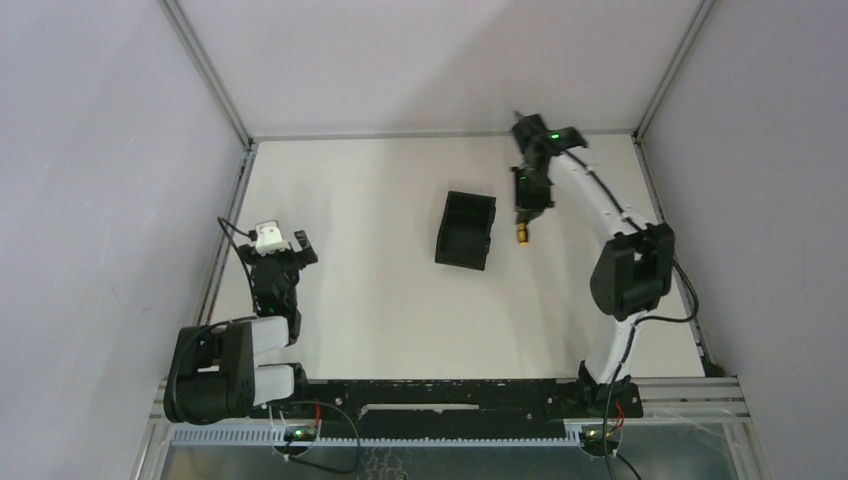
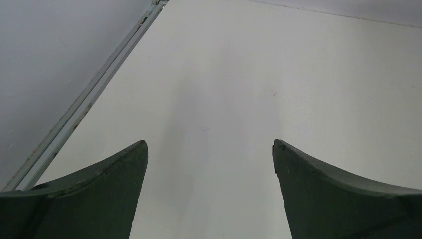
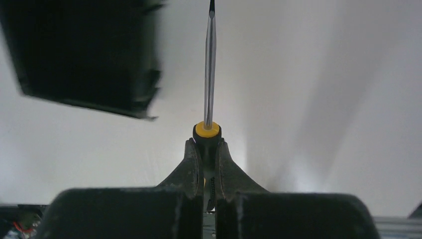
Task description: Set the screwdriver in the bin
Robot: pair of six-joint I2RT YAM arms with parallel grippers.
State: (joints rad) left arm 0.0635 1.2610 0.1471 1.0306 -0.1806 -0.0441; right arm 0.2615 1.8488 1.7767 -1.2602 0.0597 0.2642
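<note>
My right gripper (image 1: 527, 208) is shut on the screwdriver (image 1: 522, 236), just right of the bin (image 1: 466, 230). In the right wrist view the fingers (image 3: 190, 164) clamp the black handle behind its yellow collar (image 3: 207, 129). The thin metal shaft (image 3: 210, 64) points straight ahead. The black bin (image 3: 84, 50) is blurred at the upper left of that view. My left gripper (image 1: 283, 247) is open and empty at the left side of the table, far from both. Only bare table shows between its fingers (image 2: 114, 194).
A metal frame rail (image 1: 228, 225) runs along the table's left edge, close to the left gripper; it also shows in the left wrist view (image 2: 94, 94). Grey walls enclose the table on three sides. The right arm (image 1: 610, 220) reaches along the right side.
</note>
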